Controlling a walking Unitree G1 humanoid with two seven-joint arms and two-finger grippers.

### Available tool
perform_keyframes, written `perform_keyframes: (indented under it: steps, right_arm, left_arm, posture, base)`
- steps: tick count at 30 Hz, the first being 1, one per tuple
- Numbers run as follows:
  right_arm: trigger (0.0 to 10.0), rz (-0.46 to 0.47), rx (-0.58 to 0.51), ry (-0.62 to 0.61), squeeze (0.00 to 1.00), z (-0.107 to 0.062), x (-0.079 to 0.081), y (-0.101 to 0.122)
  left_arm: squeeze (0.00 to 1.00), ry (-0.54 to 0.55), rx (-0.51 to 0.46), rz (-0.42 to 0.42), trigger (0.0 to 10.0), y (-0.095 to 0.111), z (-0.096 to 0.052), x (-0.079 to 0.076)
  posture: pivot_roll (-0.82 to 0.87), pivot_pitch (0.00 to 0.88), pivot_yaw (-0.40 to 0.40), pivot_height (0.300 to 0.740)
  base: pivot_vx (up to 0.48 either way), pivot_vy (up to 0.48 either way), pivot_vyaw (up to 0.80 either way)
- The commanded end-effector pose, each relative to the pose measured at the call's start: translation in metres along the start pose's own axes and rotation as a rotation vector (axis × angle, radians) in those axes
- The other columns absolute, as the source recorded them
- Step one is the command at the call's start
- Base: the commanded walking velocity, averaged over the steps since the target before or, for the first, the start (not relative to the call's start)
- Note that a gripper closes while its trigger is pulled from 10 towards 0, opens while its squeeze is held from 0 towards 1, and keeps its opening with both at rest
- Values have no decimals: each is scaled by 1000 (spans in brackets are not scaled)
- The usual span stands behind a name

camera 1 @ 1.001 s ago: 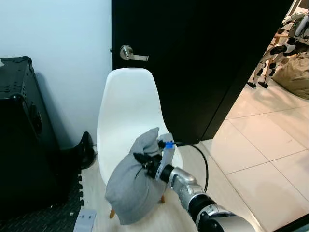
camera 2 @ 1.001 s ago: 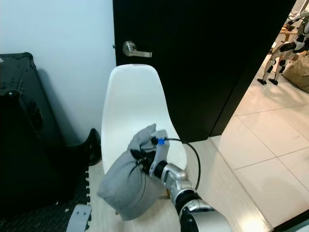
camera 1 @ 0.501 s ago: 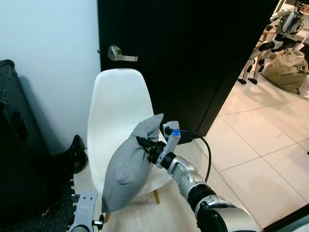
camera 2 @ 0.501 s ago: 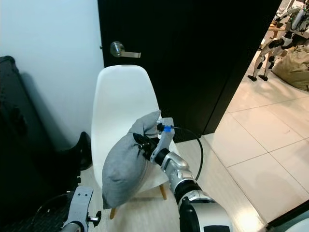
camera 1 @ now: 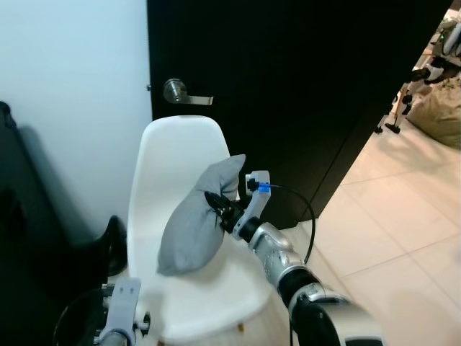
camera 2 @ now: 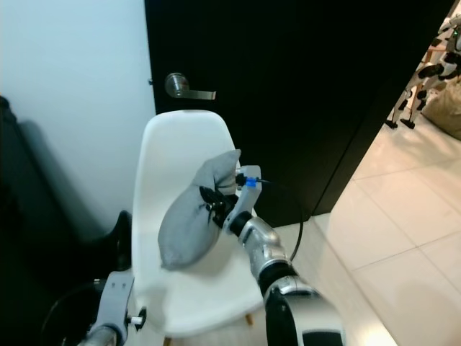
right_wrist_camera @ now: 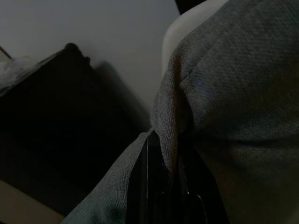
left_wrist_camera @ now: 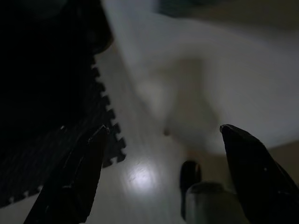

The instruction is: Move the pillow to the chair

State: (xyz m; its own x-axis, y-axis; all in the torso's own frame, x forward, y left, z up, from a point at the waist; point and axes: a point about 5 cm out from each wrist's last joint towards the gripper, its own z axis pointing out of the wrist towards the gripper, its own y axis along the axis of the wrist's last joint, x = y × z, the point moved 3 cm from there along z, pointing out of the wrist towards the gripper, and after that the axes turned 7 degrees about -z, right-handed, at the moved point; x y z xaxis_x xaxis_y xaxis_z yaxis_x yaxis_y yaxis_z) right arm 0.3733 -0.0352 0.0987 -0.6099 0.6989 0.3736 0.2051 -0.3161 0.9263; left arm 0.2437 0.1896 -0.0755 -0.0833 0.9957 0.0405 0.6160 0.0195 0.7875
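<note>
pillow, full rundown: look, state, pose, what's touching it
The pillow is grey, of a finely woven-looking fabric, soft and bunched like a sack. The right gripper is shut on a pinched fold at its right side, creasing the cloth there. It hangs tilted, one corner pointing up, its rounded bulk drooping to lower left. It sits over the white chair, in front of the backrest; its low end looks close to the seat, but contact cannot be told.

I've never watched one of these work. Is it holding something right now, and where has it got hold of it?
Yes. The right hand is shut on a grey pillow, pinching a fold of fabric near its upper end, over the white chair. The left hand is open, holding nothing.
</note>
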Motion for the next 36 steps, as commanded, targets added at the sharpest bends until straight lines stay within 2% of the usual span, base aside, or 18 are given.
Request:
perform_keyframes:
  steps: [1,7,8,9,10,11,12,13,16,18,20,24,30,33,36]
  right_arm:
    - [10000,-8,-36,0,0,5,3,8]
    - [10000,-45,14,-54,0,5,-1,4]
    - [10000,-91,70,-106,0,3,-7,-2]
    - [10000,-91,70,-106,0,3,-7,-2]
    - [10000,-162,155,-179,0,-1,-16,-10]
    - [10000,-162,155,-179,0,-1,-16,-10]
    - [10000,-222,226,-243,0,-6,-24,-17]
    - [10000,-222,226,-243,0,-6,-24,-17]
    - [10000,-277,405,-346,0,-24,-41,-39]
    - [10000,-246,506,-460,0,-43,-57,-53]
    - [10000,-205,523,-533,0,-54,-66,-57]
    - [10000,-246,575,-619,0,-70,-81,-59]
    - [10000,-260,610,-596,0,-70,-77,-65]
    - [10000,-258,661,-490,0,-67,-62,-80]
    - [10000,-248,633,-443,0,-62,-55,-82]
  left_arm:
    - [0,-32,14,12,10000,-4,-1,-10]
    - [0,-28,27,-1,10000,-4,0,-11]
    - [0,-36,31,-1,10000,-4,0,-12]
    - [0,-36,31,-1,10000,-4,0,-12]
    - [0,-41,29,0,10000,-3,1,-13]
    - [0,-41,29,0,10000,-3,1,-13]
    - [0,-42,29,-3,10000,-3,1,-14]
    - [0,-42,29,-3,10000,-3,1,-14]
    - [0,-45,35,-24,10000,-5,0,-16]
    - [0,-50,41,-28,10000,-8,-1,-18]
    - [0,-52,45,-30,10000,-10,-2,-19]
    - [0,-58,54,-36,10000,-13,-3,-21]
    - [0,-59,60,-24,10000,-14,-3,-21]
    - [0,-57,56,-30,10000,-12,-3,-21]
    - [0,-57,54,-30,10000,-11,-2,-21]
  posture:
    - [221,0,-130,740]
    - [222,0,-128,740]
    - [220,0,-127,740]
    - [220,0,-127,740]
    - [219,0,-127,740]
    - [219,0,-127,740]
    - [218,0,-127,740]
    - [218,0,-127,740]
    - [215,0,-127,740]
    - [216,0,-130,740]
    - [217,0,-132,740]
    - [214,0,-132,740]
    - [209,0,-129,740]
    - [209,0,-126,740]
    - [212,0,-130,740]
  base:
    - [311,0,0]
    - [252,0,0]
    - [0,0,0]
    - [0,0,0]
    - [0,0,0]
    - [0,0,0]
    - [0,0,0]
    - [0,0,0]
    - [0,0,0]
    - [0,0,0]
    - [0,0,0]
    - [0,0,0]
    - [0,0,0]
    - [0,0,0]
    - [0,0,0]
